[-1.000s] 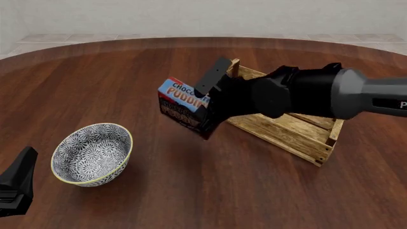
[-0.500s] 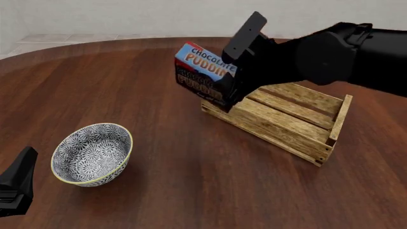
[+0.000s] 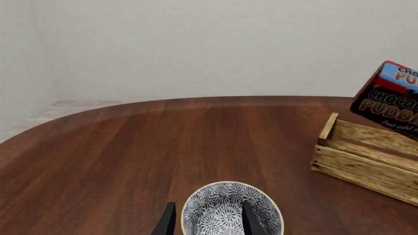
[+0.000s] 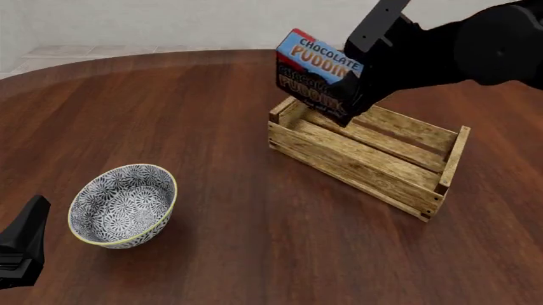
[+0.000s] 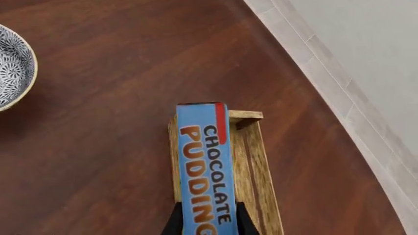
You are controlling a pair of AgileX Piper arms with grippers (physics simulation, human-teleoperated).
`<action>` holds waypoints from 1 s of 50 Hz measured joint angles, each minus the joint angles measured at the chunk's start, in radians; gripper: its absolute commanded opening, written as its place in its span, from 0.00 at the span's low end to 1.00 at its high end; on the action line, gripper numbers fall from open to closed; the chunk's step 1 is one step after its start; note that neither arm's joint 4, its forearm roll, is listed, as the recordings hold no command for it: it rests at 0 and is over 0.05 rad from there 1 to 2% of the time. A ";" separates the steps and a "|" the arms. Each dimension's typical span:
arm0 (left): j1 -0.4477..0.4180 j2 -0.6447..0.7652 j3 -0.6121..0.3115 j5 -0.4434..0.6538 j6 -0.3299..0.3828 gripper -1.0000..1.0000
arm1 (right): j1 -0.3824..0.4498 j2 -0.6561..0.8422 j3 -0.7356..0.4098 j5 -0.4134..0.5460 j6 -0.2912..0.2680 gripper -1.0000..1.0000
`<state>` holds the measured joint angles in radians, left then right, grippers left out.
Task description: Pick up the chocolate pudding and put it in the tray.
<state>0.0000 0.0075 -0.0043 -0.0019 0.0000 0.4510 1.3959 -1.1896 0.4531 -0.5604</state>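
Observation:
The chocolate pudding point(image 4: 312, 71), a small carton with a blue top and dark brown front, hangs tilted in the air above the left end of the tray point(image 4: 367, 166). My right gripper point(image 4: 348, 82) is shut on the carton's right end. In the right wrist view the chocolate pudding point(image 5: 203, 166) runs out from between the fingers point(image 5: 175, 221), over the tray's end board point(image 5: 247, 116). My left gripper point(image 4: 22, 246) sits low at the near left and is open point(image 3: 207, 224), holding nothing. The left wrist view shows the carton point(image 3: 390, 100) above the tray point(image 3: 363, 157).
A blue-and-white patterned round bowl point(image 4: 123, 204) stands on the brown wooden table point(image 4: 238, 254) just right of my left gripper, and shows beyond its fingers point(image 3: 232, 211). The bowl's rim point(image 5: 14, 63) appears in the right wrist view. The tray's slatted inside holds nothing.
My right gripper has carried the carton up and to the right, from beside the tray's left end to above it. The left gripper and the bowl have stayed put.

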 measured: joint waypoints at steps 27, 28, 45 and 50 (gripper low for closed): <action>0.000 0.000 0.000 0.000 0.000 1.00 | -0.201 0.012 0.025 -0.056 -0.141 0.00; 0.000 0.000 0.000 0.000 0.000 1.00 | -0.206 0.013 0.026 -0.057 -0.144 0.00; 0.000 0.000 0.000 0.000 0.000 1.00 | -0.258 0.041 0.036 -0.091 -0.164 0.00; 0.000 0.000 0.000 0.000 0.000 1.00 | -0.261 0.056 0.039 -0.103 -0.160 0.00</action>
<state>0.0000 0.0075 -0.0043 -0.0019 0.0000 0.1905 1.4522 -1.1509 0.3505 -0.7203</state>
